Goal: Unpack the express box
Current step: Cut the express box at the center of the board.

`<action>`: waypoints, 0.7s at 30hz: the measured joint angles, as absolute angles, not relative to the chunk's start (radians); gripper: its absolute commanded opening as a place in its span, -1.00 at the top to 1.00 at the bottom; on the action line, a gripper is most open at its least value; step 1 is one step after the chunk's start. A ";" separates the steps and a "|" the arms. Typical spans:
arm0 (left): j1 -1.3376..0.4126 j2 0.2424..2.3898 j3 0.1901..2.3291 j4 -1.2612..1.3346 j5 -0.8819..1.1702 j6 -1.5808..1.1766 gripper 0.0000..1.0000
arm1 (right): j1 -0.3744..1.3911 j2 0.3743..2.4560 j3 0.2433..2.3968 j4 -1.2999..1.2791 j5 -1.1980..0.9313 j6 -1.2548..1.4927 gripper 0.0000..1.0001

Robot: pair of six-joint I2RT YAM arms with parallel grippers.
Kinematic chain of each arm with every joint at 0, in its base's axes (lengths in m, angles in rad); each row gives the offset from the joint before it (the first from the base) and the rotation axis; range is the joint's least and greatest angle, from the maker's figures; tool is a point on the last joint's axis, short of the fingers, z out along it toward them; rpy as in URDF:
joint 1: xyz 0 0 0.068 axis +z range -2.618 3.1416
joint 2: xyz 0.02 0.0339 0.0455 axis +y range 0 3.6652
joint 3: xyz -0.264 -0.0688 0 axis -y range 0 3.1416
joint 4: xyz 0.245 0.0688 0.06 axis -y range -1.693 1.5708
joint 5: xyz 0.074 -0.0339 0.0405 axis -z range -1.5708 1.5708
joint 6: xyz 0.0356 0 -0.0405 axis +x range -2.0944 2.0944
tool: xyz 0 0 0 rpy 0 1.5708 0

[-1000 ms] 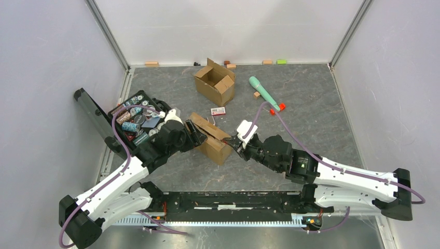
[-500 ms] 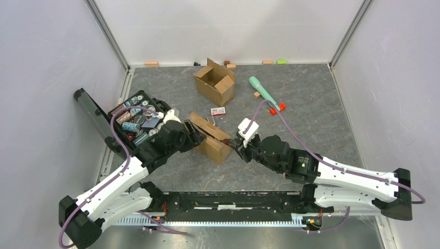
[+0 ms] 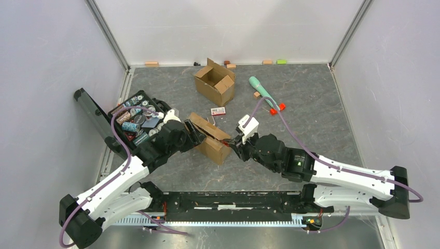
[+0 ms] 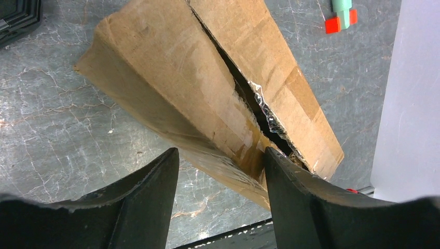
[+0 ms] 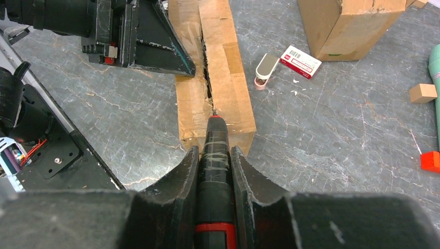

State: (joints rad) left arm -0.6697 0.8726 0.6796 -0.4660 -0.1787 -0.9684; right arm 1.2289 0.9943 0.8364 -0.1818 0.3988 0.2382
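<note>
- The express box (image 3: 210, 139) lies on the table (image 3: 311, 119) between the two arms, in front of an open carton (image 3: 215, 83). Its flaps are down and nothing has come out of it, so I judge the task to be at the opening stage only.
- The left gripper (image 4: 222, 153) sits at the box's left end. Its fingers are apart with a corner of the box between them, and one finger touches the cardboard beside the seam. It looks like a brace, but I cannot tell whether the fingers truly pinch.
- The right gripper (image 5: 214, 151) faces the box's other end, with both fingers clamped on a black cutter (image 5: 215, 129) that points along the lid.
- The seam (image 4: 249, 98) between the top flaps gapes as a dark slit with torn clear tape along its edges. The cutter's tip rests on this line a little in from the near end.
- By my reading, the tape is partly slit. What remains is finishing the cut, folding the flaps back and lifting out whatever is inside, which is hidden.
- Against the frame a second ago, the right arm has barely moved, so its gripper sits at the box much as before.
- The cutter has stayed with it at the seam.
- The box, the left arm and the loose items on the table lie where they did.
</note>
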 measured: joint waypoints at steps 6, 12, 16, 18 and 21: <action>-0.670 0.871 0.680 -0.467 -0.185 -0.977 -0.36 | 1.229 1.018 0.876 -0.224 0.405 0.244 1.00; -0.669 0.854 0.672 -0.477 -0.197 -0.983 -0.37 | 1.230 1.020 0.937 -0.330 0.402 0.237 1.00; -0.664 0.848 0.664 -0.476 -0.198 -0.984 -0.37 | 1.230 1.005 0.963 -0.392 0.383 0.230 1.00; -0.662 0.847 0.664 -0.476 -0.199 -0.984 -0.37 | 1.230 0.995 0.963 -0.407 0.374 0.229 1.00; -0.661 0.847 0.659 -0.473 -0.191 -0.984 -0.37 | 1.230 0.975 0.963 -0.429 0.365 0.229 1.00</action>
